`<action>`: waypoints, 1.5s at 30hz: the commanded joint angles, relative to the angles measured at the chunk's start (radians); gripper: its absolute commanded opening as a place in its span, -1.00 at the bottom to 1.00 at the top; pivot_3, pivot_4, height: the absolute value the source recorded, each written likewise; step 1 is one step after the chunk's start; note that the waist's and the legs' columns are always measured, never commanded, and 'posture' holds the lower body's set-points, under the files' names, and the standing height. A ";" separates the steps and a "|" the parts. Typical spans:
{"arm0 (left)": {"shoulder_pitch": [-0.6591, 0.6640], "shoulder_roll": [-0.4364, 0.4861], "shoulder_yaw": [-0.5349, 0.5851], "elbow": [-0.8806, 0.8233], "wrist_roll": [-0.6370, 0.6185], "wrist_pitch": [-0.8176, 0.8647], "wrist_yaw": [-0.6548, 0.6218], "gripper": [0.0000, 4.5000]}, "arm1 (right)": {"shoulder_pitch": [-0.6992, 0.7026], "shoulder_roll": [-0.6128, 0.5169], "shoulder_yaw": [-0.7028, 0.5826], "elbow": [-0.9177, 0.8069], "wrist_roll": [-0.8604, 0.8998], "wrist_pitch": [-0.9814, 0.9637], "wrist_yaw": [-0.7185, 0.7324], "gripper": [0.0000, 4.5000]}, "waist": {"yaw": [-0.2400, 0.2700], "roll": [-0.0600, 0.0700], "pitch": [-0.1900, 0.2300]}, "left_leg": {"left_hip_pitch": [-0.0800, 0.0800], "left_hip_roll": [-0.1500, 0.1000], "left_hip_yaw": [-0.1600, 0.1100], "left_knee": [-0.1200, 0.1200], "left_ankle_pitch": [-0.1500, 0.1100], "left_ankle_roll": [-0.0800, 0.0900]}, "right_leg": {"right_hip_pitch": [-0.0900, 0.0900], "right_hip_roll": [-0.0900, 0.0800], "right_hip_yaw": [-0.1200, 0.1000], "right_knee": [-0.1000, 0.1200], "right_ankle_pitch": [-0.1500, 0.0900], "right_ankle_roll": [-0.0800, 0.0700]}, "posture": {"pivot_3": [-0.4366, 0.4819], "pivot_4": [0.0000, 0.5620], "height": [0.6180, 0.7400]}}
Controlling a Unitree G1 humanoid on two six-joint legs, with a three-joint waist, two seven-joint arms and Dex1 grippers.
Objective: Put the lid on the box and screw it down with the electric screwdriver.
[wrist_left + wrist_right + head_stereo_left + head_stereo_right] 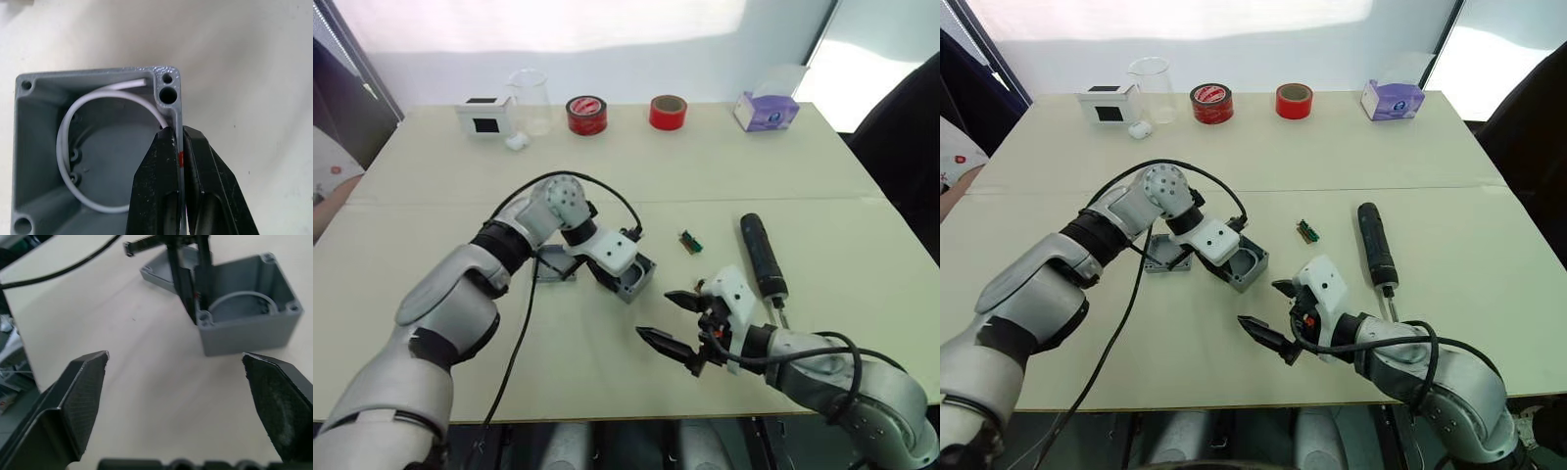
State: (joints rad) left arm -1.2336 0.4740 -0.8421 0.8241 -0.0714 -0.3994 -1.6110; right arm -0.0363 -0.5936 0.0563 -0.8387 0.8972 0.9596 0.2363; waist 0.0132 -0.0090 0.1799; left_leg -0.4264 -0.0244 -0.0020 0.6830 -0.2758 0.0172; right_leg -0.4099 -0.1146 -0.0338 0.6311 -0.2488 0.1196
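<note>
The gray box stands open near the table's middle, with a white curved piece inside. My left gripper is shut on one side wall of the box, right at its small red mark. Just to the left of the box, the flat gray lid lies on the table, partly behind my left arm. To the right lies the black electric screwdriver, its bit toward the front edge. My right gripper hovers open in front of the box, between box and screwdriver, holding nothing.
Along the far edge stand a white box with a black panel, a clear beaker, two red tape rolls and a purple tissue box. A small green part lies between box and screwdriver. A person sits at the left edge.
</note>
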 commanded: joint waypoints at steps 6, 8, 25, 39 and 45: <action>-0.075 0.080 -0.078 -0.043 -0.126 0.026 -0.003 0.62 | -0.014 0.008 -0.002 -0.050 0.025 0.006 -0.021 1.00 | -0.001 0.000 0.000 | 0.000 0.000 0.000 0.000 0.000 0.000 | 0.000 0.000 0.000 0.000 0.000 0.000 | -0.05 -0.47 1.00; -0.097 0.138 -0.055 -0.101 -0.179 0.103 -0.003 0.62 | -0.021 -0.006 -0.026 -0.055 0.056 0.012 -0.011 1.00 | -0.001 0.000 0.000 | 0.000 0.000 0.000 0.000 0.000 0.000 | 0.000 0.000 0.000 0.000 0.000 0.000 | -0.05 -0.47 1.00; 0.260 0.424 0.543 -0.809 -0.175 1.743 0.687 0.62 | -0.408 -0.041 0.106 0.109 -0.107 -0.118 0.074 1.00 | -0.023 -0.001 0.001 | -0.001 0.000 -0.002 0.000 0.000 0.000 | -0.001 0.001 0.001 0.004 -0.002 0.003 | -0.05 -0.47 1.00; 0.344 0.289 0.735 -0.765 -0.227 2.014 0.992 0.62 | -0.392 0.031 0.200 0.224 -0.310 -0.229 0.236 1.00 | -0.022 -0.001 0.001 | 0.000 -0.001 -0.002 0.000 0.001 -0.002 | -0.001 0.000 0.002 0.004 -0.002 0.003 | -0.05 -0.47 1.00; 0.344 0.193 0.772 -0.646 -0.266 2.014 1.104 0.62 | -0.349 0.068 0.186 0.192 -0.346 -0.211 0.193 1.00 | -0.017 -0.001 0.001 | 0.001 -0.002 -0.002 0.000 0.002 -0.003 | -0.001 -0.001 0.002 0.004 -0.002 0.003 | -0.05 -0.47 1.00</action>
State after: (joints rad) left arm -0.8726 0.6935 -0.1140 0.1485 -0.3157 1.6061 -0.5507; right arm -0.3865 -0.5401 0.2655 -0.5968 0.5649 0.7573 0.4480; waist -0.0040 -0.0099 0.1805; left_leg -0.4260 -0.0267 -0.0044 0.6831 -0.2739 0.0138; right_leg -0.4109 -0.1155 -0.0317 0.6352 -0.2507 0.1226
